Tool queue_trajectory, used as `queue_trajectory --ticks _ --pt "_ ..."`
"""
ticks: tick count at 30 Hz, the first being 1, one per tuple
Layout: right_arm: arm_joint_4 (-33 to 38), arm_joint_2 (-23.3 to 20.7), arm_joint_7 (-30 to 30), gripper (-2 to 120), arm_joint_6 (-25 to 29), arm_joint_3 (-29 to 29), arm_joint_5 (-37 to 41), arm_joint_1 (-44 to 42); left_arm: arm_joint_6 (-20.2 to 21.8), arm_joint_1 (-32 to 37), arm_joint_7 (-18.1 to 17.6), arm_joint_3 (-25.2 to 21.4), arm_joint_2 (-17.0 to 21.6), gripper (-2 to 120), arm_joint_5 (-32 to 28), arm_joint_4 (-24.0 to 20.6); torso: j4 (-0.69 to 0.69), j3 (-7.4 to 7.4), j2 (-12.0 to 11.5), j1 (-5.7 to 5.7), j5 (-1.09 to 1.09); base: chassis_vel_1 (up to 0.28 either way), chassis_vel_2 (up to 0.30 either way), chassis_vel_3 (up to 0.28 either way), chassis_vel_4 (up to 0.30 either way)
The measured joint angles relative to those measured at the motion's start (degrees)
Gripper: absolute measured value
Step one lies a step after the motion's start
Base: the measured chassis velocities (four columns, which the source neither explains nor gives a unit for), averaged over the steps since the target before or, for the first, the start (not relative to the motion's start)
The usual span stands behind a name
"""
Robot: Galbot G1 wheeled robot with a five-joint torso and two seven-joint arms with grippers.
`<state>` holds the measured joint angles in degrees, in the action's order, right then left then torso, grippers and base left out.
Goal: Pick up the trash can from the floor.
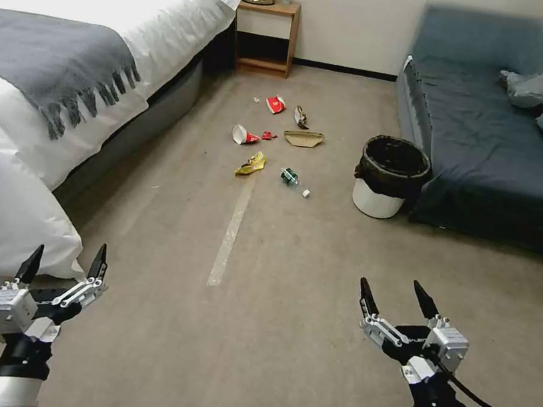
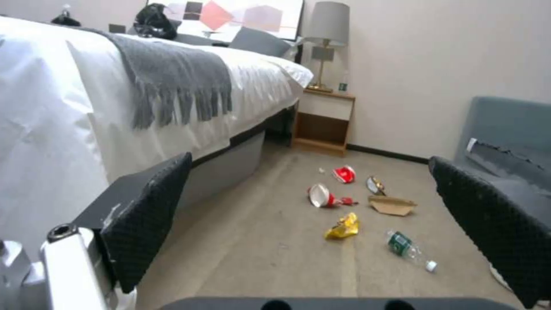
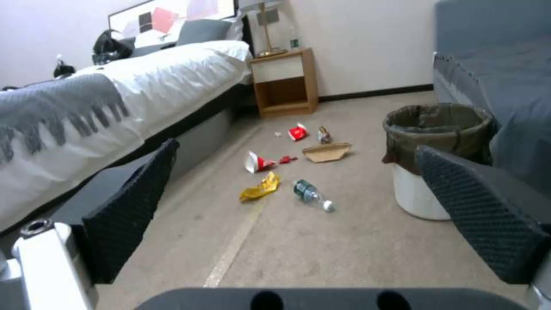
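The trash can, a small round white bin with a black liner folded over its rim, stands upright on the tan carpet floor against the dark blue sofa's front corner. The right wrist view also shows the trash can ahead, partly behind one finger pad. My right gripper hovers open and empty over the carpet, well short of the bin. Low at the near left, my left gripper is open too, beside the hanging white bedding. Both sets of fingers are spread wide.
Litter lies mid-floor: a red cup, a white-red cup, a yellow wrapper, a green bottle, a brown carton. A pale tape strip runs along the carpet. The bed is left, sofa right, nightstand behind.
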<state>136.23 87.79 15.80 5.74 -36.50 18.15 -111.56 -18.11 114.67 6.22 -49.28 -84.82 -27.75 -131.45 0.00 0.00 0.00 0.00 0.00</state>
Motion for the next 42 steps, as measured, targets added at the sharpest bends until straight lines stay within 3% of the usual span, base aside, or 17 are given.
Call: queue_trajectory --ticks 42 --pt "-1.1 -0.6 0.0 100 -0.5 -0.2 2.0 1.3 0.2 -1.3 1.1 0.2 0.3 100 -0.6 1.1 0.0 0.0 0.0 0.0 0.0 0.0 0.0 0.0 0.0"
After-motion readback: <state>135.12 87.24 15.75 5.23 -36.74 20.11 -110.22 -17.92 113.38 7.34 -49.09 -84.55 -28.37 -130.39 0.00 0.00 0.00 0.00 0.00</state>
